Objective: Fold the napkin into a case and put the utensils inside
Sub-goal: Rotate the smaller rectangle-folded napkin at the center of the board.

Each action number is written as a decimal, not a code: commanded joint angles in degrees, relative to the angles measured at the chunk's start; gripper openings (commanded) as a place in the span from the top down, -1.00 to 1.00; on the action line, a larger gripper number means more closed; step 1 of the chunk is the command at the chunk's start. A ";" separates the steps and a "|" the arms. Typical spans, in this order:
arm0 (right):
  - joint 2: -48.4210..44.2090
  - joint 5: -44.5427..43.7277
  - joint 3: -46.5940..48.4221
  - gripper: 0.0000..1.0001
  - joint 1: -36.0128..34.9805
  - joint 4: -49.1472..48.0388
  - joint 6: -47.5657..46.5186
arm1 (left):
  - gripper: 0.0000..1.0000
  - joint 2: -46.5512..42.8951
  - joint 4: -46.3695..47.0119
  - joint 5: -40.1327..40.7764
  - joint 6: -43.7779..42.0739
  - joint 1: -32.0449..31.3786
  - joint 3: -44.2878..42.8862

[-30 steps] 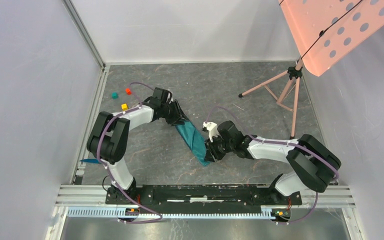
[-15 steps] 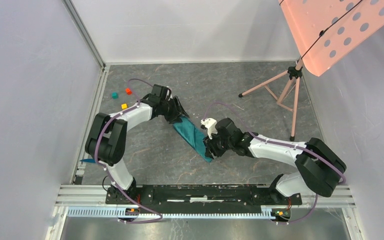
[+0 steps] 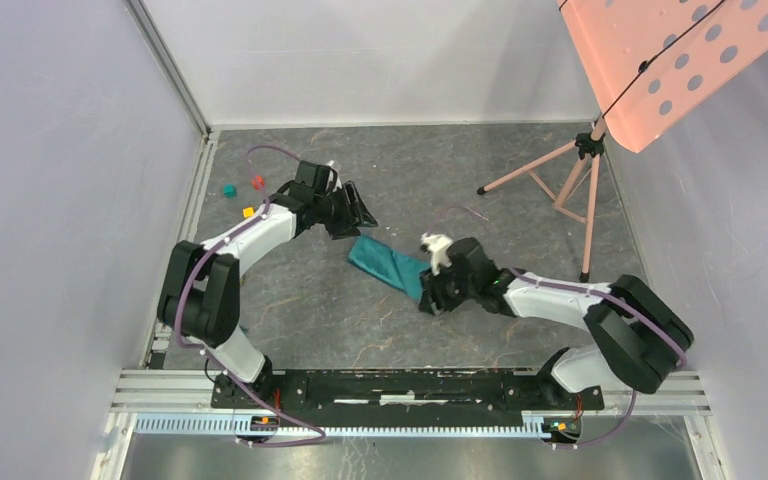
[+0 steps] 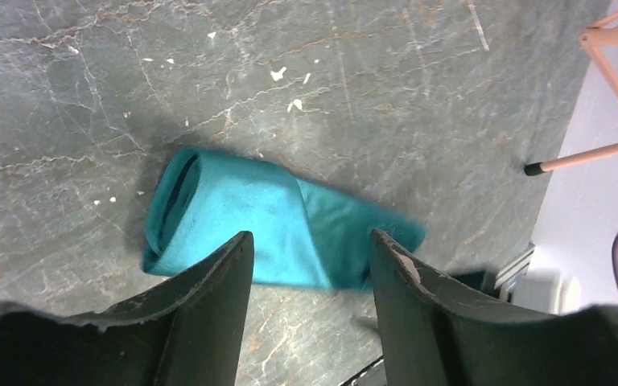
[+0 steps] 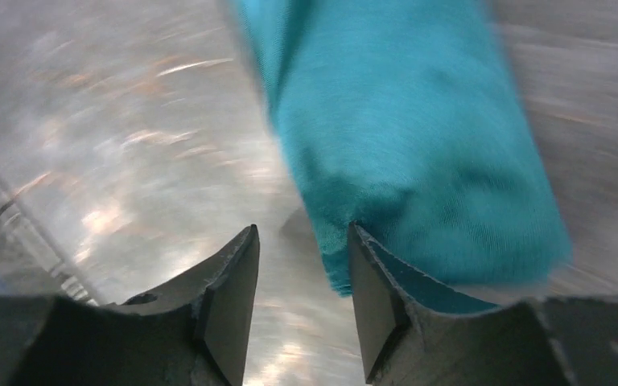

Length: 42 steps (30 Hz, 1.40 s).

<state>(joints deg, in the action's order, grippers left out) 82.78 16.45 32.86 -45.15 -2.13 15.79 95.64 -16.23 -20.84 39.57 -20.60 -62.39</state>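
The napkin lies folded as a narrow teal-green case (image 3: pixel 385 264) in the middle of the floor, slanting down to the right. In the left wrist view the case (image 4: pixel 273 229) has an open mouth at its left end. My left gripper (image 3: pixel 358 212) is open and empty, above and apart from the case's upper left end; its wrist view (image 4: pixel 310 241) shows the cloth beyond the fingers. My right gripper (image 3: pixel 429 297) is open at the case's lower right end. In the right wrist view (image 5: pixel 302 233) the cloth (image 5: pixel 418 153) lies against the outside of the right finger and its edge shows in the gap. No spoon or blue utensil shows.
Tiny teal (image 3: pixel 228 190), red (image 3: pixel 256 182) and yellow (image 3: pixel 248 211) cubes lie at the back left beside my left arm. A pink tripod stand (image 3: pixel 560 180) with a perforated pink panel (image 3: pixel 680 50) stands at the back right. White walls enclose the floor; a metal rail (image 3: pixel 410 385) runs along the front.
The left gripper let go of the case's upper end and drew back. The case swung from a steep diagonal to a flatter slant, its lower end moving toward the back with the right gripper.
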 commanded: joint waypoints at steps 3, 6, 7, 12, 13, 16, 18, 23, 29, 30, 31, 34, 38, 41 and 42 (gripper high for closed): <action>-5.12 -24.31 -3.19 -0.13 17.56 7.20 -1.16 | -0.34 -5.95 -1.38 -0.41 -5.89 0.22 0.39; -4.08 -25.78 2.43 -0.21 19.30 10.72 -4.86 | -0.40 -2.09 0.25 -5.11 -5.28 -0.32 -1.19; -4.67 -25.54 3.43 -0.26 19.38 11.12 -5.98 | -0.41 -0.70 1.21 -6.12 -5.16 -0.81 -1.65; -10.77 -18.99 2.41 -0.36 24.10 12.99 -4.61 | -0.46 7.63 4.71 -11.32 -4.68 -3.73 -5.46; -12.07 -16.90 1.38 -0.37 25.74 12.94 -4.12 | -0.47 9.01 5.69 -11.81 -4.57 -4.68 -6.10; -14.57 -9.94 -1.73 -0.37 30.28 12.07 -2.61 | -0.45 13.37 6.15 -12.26 -5.05 -6.35 -8.21; -14.99 -6.88 -3.81 -0.36 32.59 10.49 -2.05 | -0.42 15.17 5.64 -10.97 -5.80 -6.88 -8.67; -13.66 -0.02 -6.99 -0.26 39.31 7.37 -0.74 | -0.32 18.32 4.99 -10.27 -6.67 -8.54 -8.27; -15.00 -5.15 -5.41 -0.25 41.49 7.95 -2.55 | -0.21 20.77 18.83 -12.96 4.16 -14.79 -3.00; -15.44 -6.08 -4.93 -0.25 41.52 8.23 -2.69 | -0.19 21.49 21.69 -13.30 6.05 -15.68 -2.64; -15.88 -6.47 -4.48 -0.25 41.49 8.59 -3.02 | -0.18 22.26 23.94 -13.88 8.27 -16.65 -2.32; -17.29 -7.75 -3.45 -0.25 41.46 9.87 -3.56 | -0.17 23.92 30.62 -15.57 13.75 -18.66 -2.33; -18.95 -8.34 -2.52 -0.27 41.47 11.54 -3.88 | -0.22 21.52 31.60 -15.73 15.10 -18.91 -1.68; -20.10 -7.35 -1.69 -0.29 41.46 12.50 -4.09 | -0.29 15.73 24.53 -13.25 10.45 -18.71 -0.88; -20.36 -6.45 -1.31 -0.31 41.47 12.60 -3.93 | -0.32 13.11 20.54 -10.88 7.02 -18.61 -1.04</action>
<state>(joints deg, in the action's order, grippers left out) 64.36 9.41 28.45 -3.73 9.93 12.69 117.01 11.27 -36.16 50.96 -40.10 -64.10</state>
